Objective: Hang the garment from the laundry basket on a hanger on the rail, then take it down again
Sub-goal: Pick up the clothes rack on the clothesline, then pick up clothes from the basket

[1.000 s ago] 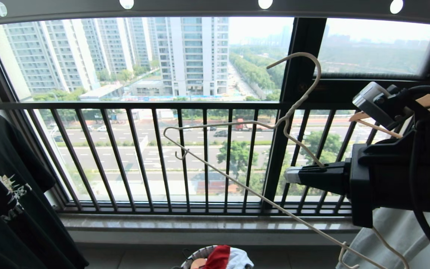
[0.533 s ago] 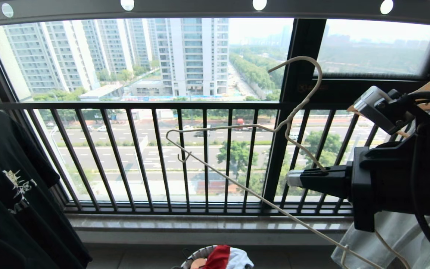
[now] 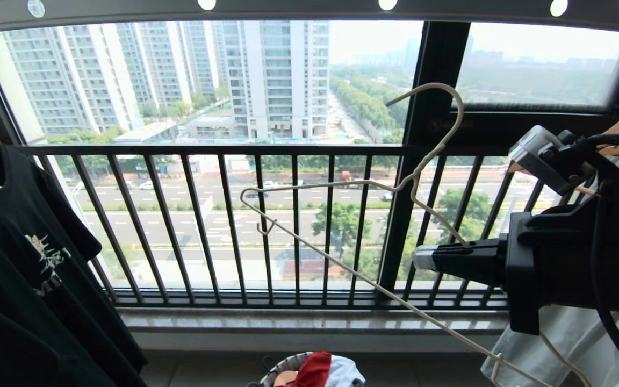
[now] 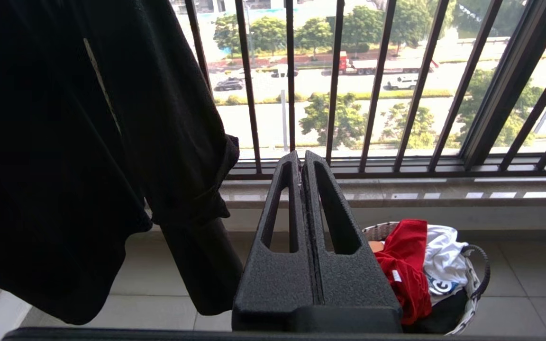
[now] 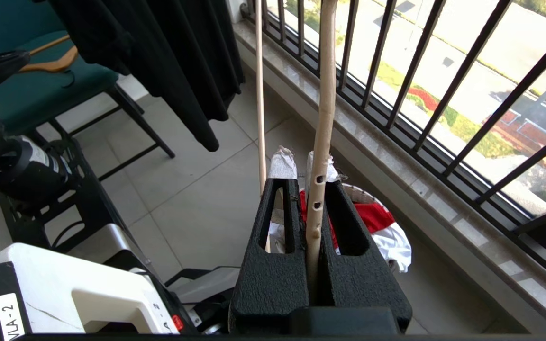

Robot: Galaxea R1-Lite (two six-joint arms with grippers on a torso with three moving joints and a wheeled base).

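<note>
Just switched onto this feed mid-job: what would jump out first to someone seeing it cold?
First, the cream-white wire hanger held up before the black balustrade, pinched at one shoulder by the right gripper on the right of the head view. Next, the red T-shirt heaped in the white woven basket on the floor below the window. A black T-shirt hangs at far left, with the grey rail overhead.

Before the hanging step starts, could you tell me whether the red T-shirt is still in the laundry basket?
In: the red T-shirt lies bunched in the laundry basket on the floor, draped over its rim beside a white garment.
</note>
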